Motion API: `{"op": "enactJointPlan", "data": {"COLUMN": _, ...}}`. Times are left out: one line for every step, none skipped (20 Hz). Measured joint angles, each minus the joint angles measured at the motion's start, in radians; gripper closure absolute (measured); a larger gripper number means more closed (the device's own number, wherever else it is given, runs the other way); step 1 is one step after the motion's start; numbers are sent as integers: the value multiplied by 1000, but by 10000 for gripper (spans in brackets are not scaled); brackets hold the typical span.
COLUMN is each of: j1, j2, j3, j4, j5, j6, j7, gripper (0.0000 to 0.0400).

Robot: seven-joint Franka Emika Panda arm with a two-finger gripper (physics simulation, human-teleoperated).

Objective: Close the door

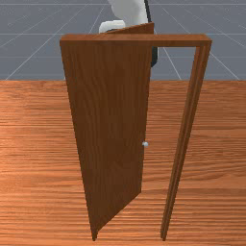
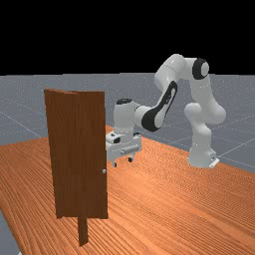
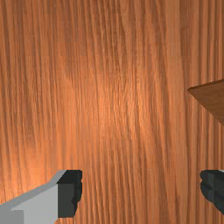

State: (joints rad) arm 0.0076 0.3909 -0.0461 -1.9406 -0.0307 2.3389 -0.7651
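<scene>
In the far view my gripper [image 2: 123, 162] hangs above the table, just right of the door [image 2: 82, 149], fingers down and apart with nothing between them. The wrist view also has the gripper [image 3: 141, 190] spread wide over bare wood, with a corner of the door [image 3: 212, 98] off to one finger's side. In the front view the door [image 1: 110, 120] stands ajar, swung back toward the arm from the left post. A small pale knob [image 1: 145, 143] sits at its free edge. Some of my hand is hidden there behind the door's top.
The door frame's lintel [image 1: 178, 40] and right post [image 1: 185, 139] stand upright in the front view, with a gap between that post and the door's free edge. Wooden table [image 2: 164, 199] surface surrounds them. The arm's base [image 2: 201, 157] is at the far view's right.
</scene>
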Motion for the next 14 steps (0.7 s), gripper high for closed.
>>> {"op": "enactJointPlan", "data": {"j1": 0, "j2": 0, "j3": 0, "j4": 0, "j5": 0, "j6": 0, "j7": 0, "gripper": 157}}
{"op": "enactJointPlan", "data": {"j1": 0, "j2": 0, "j3": 0, "j4": 0, "j5": 0, "j6": 0, "j7": 0, "gripper": 252}}
{"op": "enactJointPlan", "data": {"j1": 0, "j2": 0, "j3": 0, "j4": 0, "j5": 0, "j6": 0, "j7": 0, "gripper": 310}}
{"op": "enactJointPlan", "data": {"j1": 0, "j2": 0, "j3": 0, "j4": 0, "j5": 0, "j6": 0, "j7": 0, "gripper": 346}}
{"op": "enactJointPlan", "data": {"j1": 0, "j2": 0, "j3": 0, "j4": 0, "j5": 0, "j6": 0, "j7": 0, "gripper": 367}}
{"op": "enactJointPlan", "data": {"j1": -1, "j2": 0, "j3": 0, "j4": 0, "j5": 1, "j6": 0, "j7": -1, "gripper": 380}}
{"op": "enactJointPlan", "data": {"j1": -2, "j2": 0, "j3": -1, "j4": 1, "j5": 1, "j6": 0, "j7": -3, "gripper": 388}}
{"op": "enactJointPlan", "data": {"j1": -4, "j2": 1, "j3": -2, "j4": 1, "j5": 1, "j6": 0, "j7": -5, "gripper": 393}}
{"op": "enactJointPlan", "data": {"j1": -6, "j2": 3, "j3": -2, "j4": -3, "j5": 1, "j6": 12, "j7": -8, "gripper": 396}}
{"op": "enactJointPlan", "data": {"j1": -6, "j2": 21, "j3": -1, "j4": 24, "j5": 2, "j6": 4, "j7": -8, "gripper": 397}}
{"op": "enactJointPlan", "data": {"j1": -7, "j2": 43, "j3": -1, "j4": 58, "j5": 4, "j6": -8, "j7": -9, "gripper": 398}}
{"op": "enactJointPlan", "data": {"j1": -8, "j2": 79, "j3": 0, "j4": 118, "j5": 6, "j6": -29, "j7": -9, "gripper": 399}}
{"op": "enactJointPlan", "data": {"j1": -9, "j2": 127, "j3": 1, "j4": 198, "j5": 8, "j6": -58, "j7": -10, "gripper": 399}}
{"op": "enactJointPlan", "data": {"j1": -10, "j2": 172, "j3": 3, "j4": 274, "j5": 9, "j6": -91, "j7": -11, "gripper": 400}}
